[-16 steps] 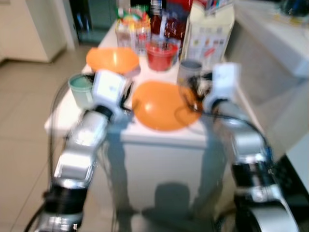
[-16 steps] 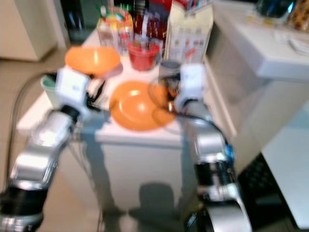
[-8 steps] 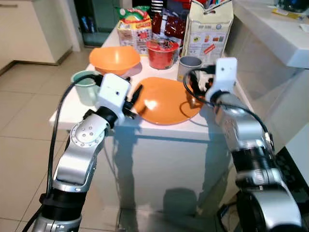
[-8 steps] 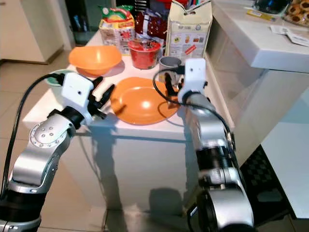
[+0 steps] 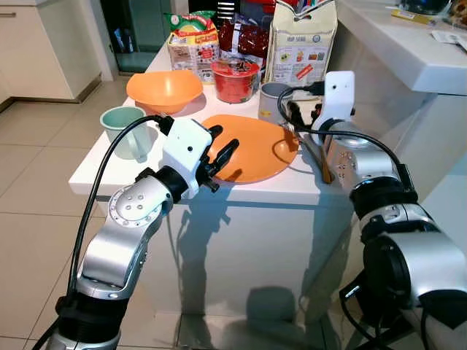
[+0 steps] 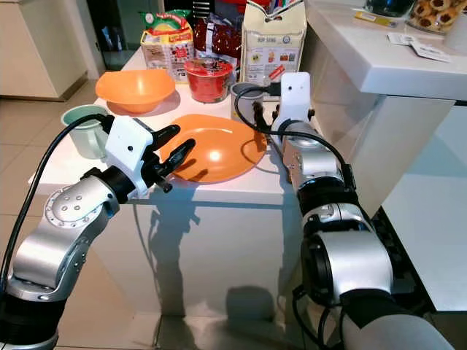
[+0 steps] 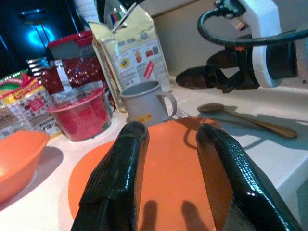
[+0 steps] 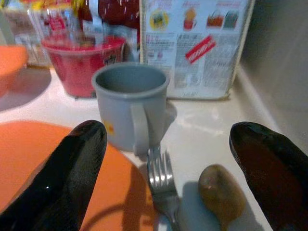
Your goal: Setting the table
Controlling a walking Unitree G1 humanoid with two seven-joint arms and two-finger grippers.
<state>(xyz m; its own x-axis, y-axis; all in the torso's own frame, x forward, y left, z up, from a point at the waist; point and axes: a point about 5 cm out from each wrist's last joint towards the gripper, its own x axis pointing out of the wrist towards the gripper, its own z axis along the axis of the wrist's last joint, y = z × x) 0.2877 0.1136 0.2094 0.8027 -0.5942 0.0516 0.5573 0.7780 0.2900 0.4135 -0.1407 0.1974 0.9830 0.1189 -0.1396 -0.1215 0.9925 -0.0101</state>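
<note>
Moved nearer since the earlier frame: left gripper [image 5: 219, 154], fingers spread, empty, over flat orange plastic plate [image 5: 255, 146]. Right gripper [image 8: 168, 159], splayed wide, above slippery steel fork [image 8: 161, 185]; best pinched mid-handle.

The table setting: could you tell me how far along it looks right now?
Done: the orange plate lies flat near the table's front edge, with the fork and wooden spoon beside it and the grey mug behind. In hand: nothing; the left gripper hovers open over the plate's near edge, the right gripper open over the cutlery. Left: the orange bowl and green mug may need placing.
</note>
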